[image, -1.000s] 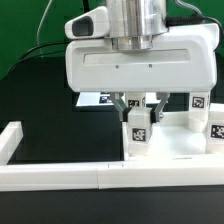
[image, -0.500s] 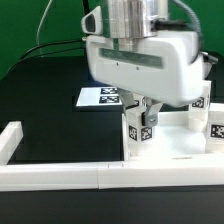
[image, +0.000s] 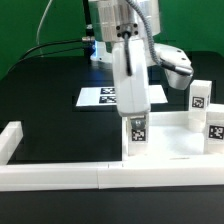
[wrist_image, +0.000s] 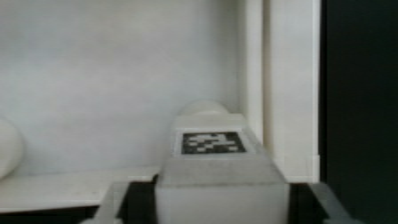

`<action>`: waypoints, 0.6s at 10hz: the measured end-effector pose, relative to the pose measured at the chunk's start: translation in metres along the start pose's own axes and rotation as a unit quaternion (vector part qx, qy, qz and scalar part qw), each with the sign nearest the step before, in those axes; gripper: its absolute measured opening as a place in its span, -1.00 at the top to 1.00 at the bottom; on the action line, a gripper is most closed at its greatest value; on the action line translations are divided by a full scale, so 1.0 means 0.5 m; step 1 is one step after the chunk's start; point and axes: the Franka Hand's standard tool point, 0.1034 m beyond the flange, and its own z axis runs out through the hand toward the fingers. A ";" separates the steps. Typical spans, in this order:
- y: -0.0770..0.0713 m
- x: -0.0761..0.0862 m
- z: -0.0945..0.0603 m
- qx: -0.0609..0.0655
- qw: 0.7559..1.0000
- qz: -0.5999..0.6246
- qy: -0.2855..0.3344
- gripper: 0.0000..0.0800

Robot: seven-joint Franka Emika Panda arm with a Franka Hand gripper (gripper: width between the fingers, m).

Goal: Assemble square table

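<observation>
The gripper is seen in the exterior view turned edge-on, directly above an upright white leg whose black-and-white tag faces the camera. The leg stands at the near corner of the square white tabletop, toward the exterior view's left, just behind the long low white wall that runs along the front of the black table. The fingers are clamped on the leg. In the wrist view the same leg is shown from above with its tag, and the tabletop and its raised rim lie beneath it. Two more tagged legs are seen standing upright on the tabletop at the exterior view's right. The marker board lies flat on the table behind the gripper.
</observation>
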 end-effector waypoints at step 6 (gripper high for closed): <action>0.007 0.017 -0.003 -0.008 0.975 0.221 -0.004 0.27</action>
